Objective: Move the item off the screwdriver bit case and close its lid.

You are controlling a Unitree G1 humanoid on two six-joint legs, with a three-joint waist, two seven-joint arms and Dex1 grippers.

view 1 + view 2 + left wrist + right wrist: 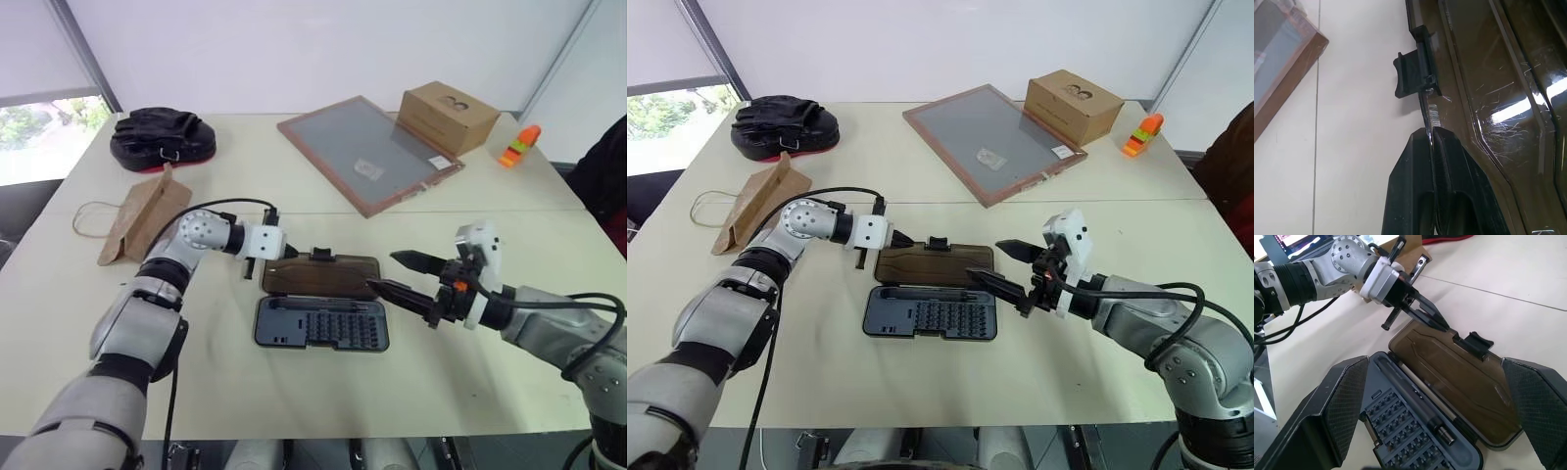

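one case [321,324], one lid [320,275], one bag [142,214]

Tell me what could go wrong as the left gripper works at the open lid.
The shut left gripper meets the lid at its far edge beside the latch tab; pushing there could slide the screwdriver bit case rather than fold the lid. The open right gripper hovers over the lid's other end, so the swinging lid may hit it.

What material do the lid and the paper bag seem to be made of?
Lid: likely hard plastic, smoky translucent brown and glossy; it shows bright reflections and fine scratches. Bag: brown kraft paper, matte, with creased folds and thin twine handles.
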